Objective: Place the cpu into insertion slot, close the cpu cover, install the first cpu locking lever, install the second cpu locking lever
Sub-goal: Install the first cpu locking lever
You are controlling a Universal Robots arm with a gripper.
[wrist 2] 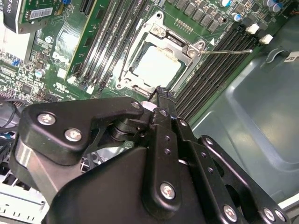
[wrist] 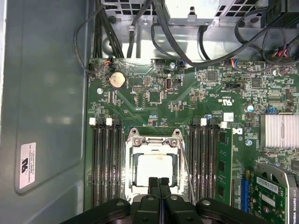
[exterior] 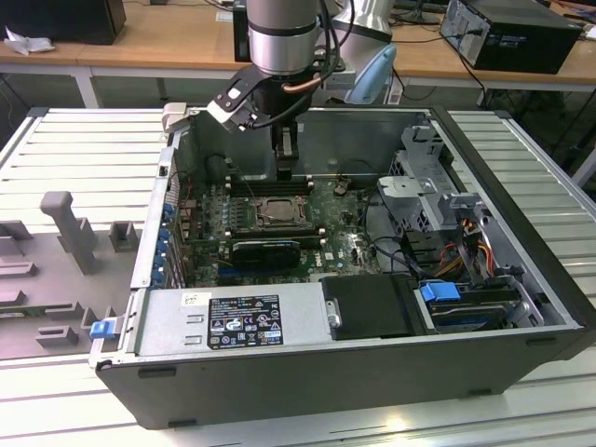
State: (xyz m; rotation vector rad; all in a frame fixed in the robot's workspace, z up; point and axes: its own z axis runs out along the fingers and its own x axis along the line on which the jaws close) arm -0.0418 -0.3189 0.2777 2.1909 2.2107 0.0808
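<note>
Cpu (wrist: 152, 169) lay in the insertion slot (exterior: 277, 212) on the green board (wrist: 154, 98), framed by the lowered cpu cover (wrist: 152, 145); the end effector (wrist: 159, 183) hung over the socket's edge, fingers clenched together, empty.

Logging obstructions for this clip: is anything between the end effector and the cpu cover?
Nothing visible does. In the first wrist view the shut end effector hangs at the edge of the cpu cover, which lies over the cpu; a thin lever runs beside the cover, not across it.
</note>
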